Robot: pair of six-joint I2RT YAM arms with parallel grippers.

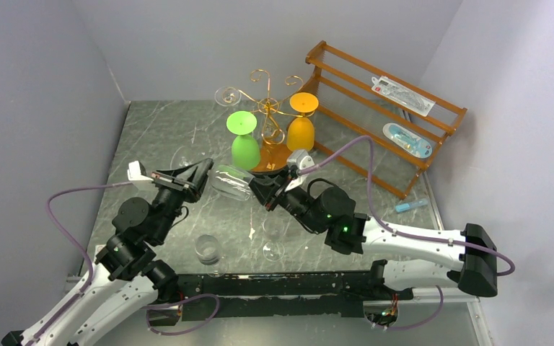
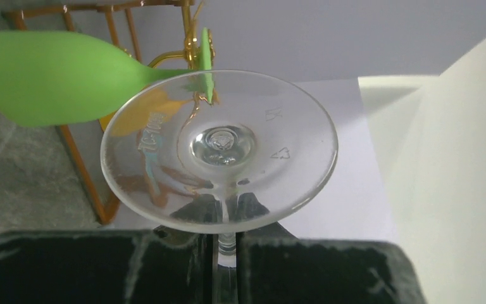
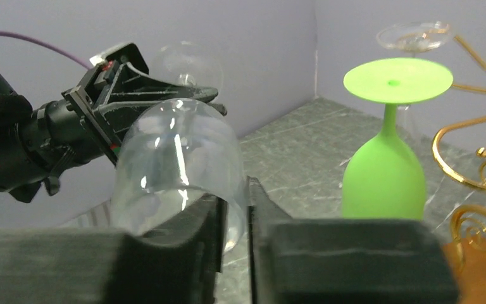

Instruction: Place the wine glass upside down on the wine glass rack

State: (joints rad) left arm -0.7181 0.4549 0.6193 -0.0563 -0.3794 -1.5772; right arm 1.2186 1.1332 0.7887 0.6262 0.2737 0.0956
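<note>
A clear wine glass (image 1: 231, 180) is held on its side above the table, between my two grippers. My left gripper (image 1: 203, 173) is shut on its stem; the left wrist view shows the round foot (image 2: 221, 145) just beyond the jaws (image 2: 226, 253). My right gripper (image 1: 260, 189) is opening at the wall of the bowl (image 3: 177, 164) at its rim, one finger inside and one outside (image 3: 247, 209). The gold wire rack (image 1: 263, 101) on its orange-brown base (image 1: 273, 160) stands just behind. It holds an upside-down green glass (image 1: 244, 140), an orange glass (image 1: 301, 122) and a clear one (image 1: 227, 95).
A brown slatted shelf (image 1: 346, 115) with packaged items stands at the back right. Clear glasses stand on the table at the near middle (image 1: 208, 249), beside it (image 1: 273, 249) and behind the left gripper (image 1: 184, 155). A small blue item (image 1: 410, 206) lies right. Grey walls enclose the table.
</note>
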